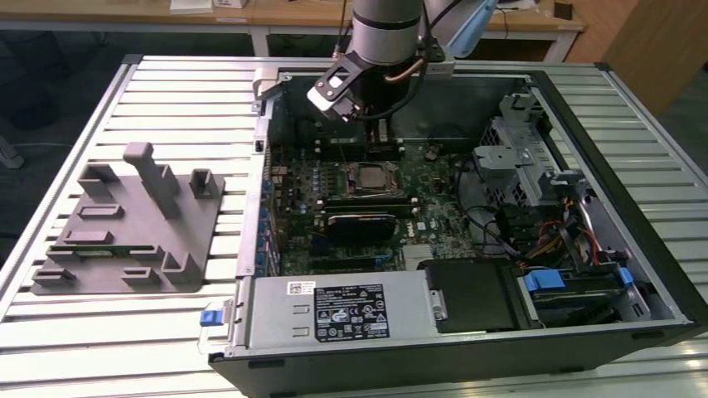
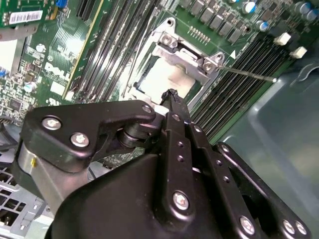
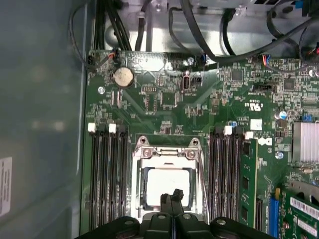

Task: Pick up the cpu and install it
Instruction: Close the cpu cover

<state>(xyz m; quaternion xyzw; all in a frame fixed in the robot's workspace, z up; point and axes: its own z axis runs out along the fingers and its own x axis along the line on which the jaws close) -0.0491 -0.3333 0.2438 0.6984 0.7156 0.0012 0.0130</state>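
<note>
Cpu (image 3: 159,181) in socket (image 3: 167,149); case (image 1: 443,365) on slatted table (image 1: 166,99).

Grey tray (image 1: 133,224) beside open computer case (image 1: 498,352) — both on slatted table (image 1: 166,91)

Qty per item, all views: 1 ea computer case (image 1: 465,104). 1 ea arm (image 1: 384,29) w/ 1 gripper (image 3: 172,195). 1 ea grey tray (image 1: 144,228). 1 ea motherboard (image 3: 169,107). 1 ea cpu (image 3: 157,181). 1 ea socket frame (image 3: 167,144). 8 ea memory slots (image 3: 108,169), i.e. 2 banks, 4 per bank. 8 ea white slot latches (image 3: 91,128), 4 per bank. 1 ea coin battery (image 3: 123,77). 1 ea power supply (image 1: 277,319).
</note>
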